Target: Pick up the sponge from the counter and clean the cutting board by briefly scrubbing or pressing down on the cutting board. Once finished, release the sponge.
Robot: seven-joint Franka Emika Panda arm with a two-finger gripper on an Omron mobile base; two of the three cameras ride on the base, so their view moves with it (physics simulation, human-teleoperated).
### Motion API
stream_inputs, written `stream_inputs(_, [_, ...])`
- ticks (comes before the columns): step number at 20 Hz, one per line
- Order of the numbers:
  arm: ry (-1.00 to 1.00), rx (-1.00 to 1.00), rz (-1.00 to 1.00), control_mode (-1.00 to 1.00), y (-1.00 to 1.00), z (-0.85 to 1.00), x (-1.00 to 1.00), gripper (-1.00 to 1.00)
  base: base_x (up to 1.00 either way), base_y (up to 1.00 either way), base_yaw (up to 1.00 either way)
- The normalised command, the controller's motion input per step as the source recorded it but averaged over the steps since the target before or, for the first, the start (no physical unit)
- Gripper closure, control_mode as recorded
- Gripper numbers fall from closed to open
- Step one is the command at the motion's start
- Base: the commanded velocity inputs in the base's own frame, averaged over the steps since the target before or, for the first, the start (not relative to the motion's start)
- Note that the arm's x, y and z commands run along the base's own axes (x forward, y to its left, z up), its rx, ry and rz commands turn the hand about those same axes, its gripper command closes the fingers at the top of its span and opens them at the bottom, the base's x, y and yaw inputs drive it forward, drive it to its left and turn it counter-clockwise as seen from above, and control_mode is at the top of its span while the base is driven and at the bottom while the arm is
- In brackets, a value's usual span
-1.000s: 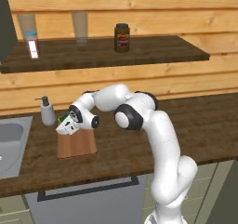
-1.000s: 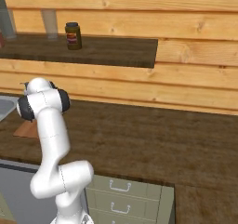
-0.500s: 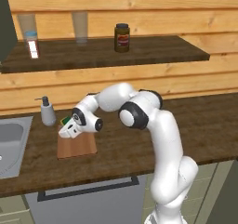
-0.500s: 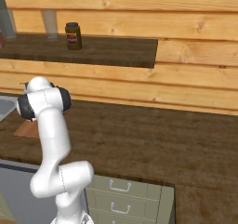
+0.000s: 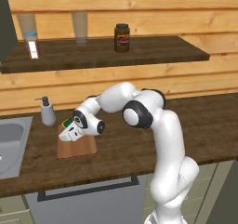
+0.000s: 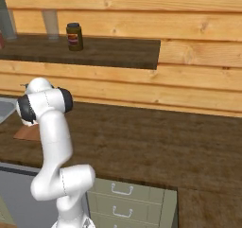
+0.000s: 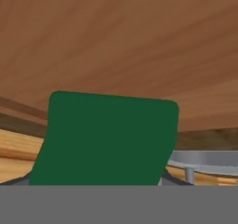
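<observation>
- The white arm reaches forward and left from its base, elbow bent high.
- The gripper [image 5: 69, 129] hangs low, tilted steeply downward.
- Its jaws are clamped on the sponge [image 7: 106, 139].

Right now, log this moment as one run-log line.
phase: scrubbing | gripper: shut on sponge | sponge: over cutting board | counter: soap dispenser beside board

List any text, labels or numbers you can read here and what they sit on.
No readable text.
Jar on the shelf: red-and-yellow label, too blurred to read.
Bottle at the shelf's left end: red label, no legible letters.
Soap dispenser, sponge, cutting board: no markings.
</observation>
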Motion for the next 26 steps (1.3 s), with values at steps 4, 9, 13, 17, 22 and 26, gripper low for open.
stream_inputs(4, [-0.02, 0.00, -0.06, -1.00, 0.23, -1.00, -1.00, 1.00, 0.00, 0.00, 0.00])
stream_inputs(9, [-0.01, 0.08, -0.07, -1.00, 0.07, -0.85, -1.00, 1.00, 0.00, 0.00, 0.00])
stream_inputs(13, [0.00, 0.15, -0.06, -1.00, 0.05, -0.58, -1.00, 1.00, 0.00, 0.00, 0.00])
stream_inputs(17, [0.10, 0.11, -0.09, -1.00, 0.00, -0.71, -0.96, 1.00, 0.00, 0.00, 0.00])
stream_inputs(22, [0.07, 0.15, -0.11, -1.00, -0.01, 0.15, -0.68, 1.00, 0.00, 0.00, 0.00])
stream_inputs(26, [-0.14, 0.04, -0.15, -1.00, 0.00, 1.00, -0.06, 1.00, 0.00, 0.00, 0.00])
